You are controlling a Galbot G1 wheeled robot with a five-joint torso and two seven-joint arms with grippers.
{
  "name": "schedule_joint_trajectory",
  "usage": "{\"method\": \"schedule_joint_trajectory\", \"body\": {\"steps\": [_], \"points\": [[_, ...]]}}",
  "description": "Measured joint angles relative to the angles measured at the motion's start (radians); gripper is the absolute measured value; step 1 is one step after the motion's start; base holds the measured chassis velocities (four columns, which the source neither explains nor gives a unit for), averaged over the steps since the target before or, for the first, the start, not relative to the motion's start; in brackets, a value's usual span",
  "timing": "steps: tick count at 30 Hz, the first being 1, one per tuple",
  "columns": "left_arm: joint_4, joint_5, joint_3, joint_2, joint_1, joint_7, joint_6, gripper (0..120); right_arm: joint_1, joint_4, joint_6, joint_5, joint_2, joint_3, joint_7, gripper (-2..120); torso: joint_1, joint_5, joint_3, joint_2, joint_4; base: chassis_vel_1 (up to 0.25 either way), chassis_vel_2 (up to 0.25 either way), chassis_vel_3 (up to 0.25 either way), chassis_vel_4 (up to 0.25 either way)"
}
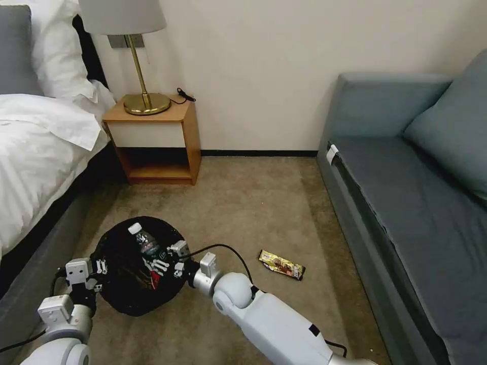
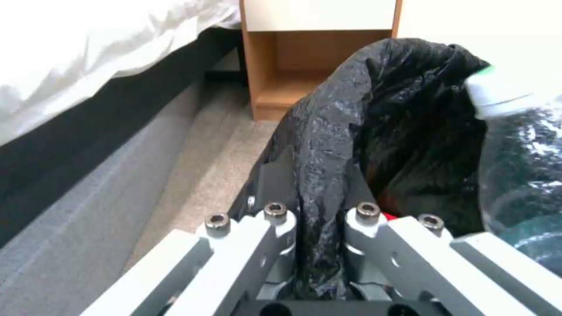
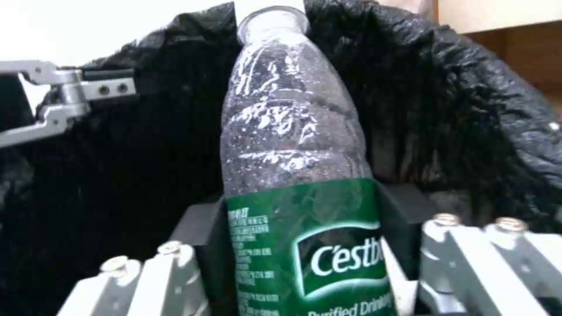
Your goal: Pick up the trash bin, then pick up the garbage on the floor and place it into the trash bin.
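Black bag rim of the trash bin sits pinched in your left pincer; your right pincer releases the bottle over it. Candy wrapper lies on the floor.

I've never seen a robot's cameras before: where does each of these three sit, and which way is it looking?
Head view: on the head, looking forward and down at the carpet, the trash bin and a candy wrapper; both arms show.
Left wrist view: on the left wrist, facing the bin's bag rim, which the left claw pinches; nightstand behind.
Right wrist view: on the right wrist, facing into the bin; the right claw releases a bottle.
All three views share the bin and the bottle.
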Motion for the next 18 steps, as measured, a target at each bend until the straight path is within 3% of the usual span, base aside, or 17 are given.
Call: {"method": "schedule_joint_trajectory", "body": {"steps": [11, 18], "points": [[0.027, 0.002, 0.0, 0.002, -0.005, 0.001, -0.003, 4, 0.006, 0.008, 0.006, -0.038, -0.009, 0.002, 0.009, 97, 0.0, 0.0, 0.0, 0.0, 0.0002, 0.0, 0.0, 0.0, 0.0], [0.04, -0.004, -0.01, 0.014, -0.007, 0.001, -0.007, 4, 0.043, 0.023, -0.029, -0.044, -0.054, 0.038, 0.041, 100, 0.0, 0.0001, 0.0, 0.0, 0.0002, 0.0, 0.0, 0.0, 0.0]]}}
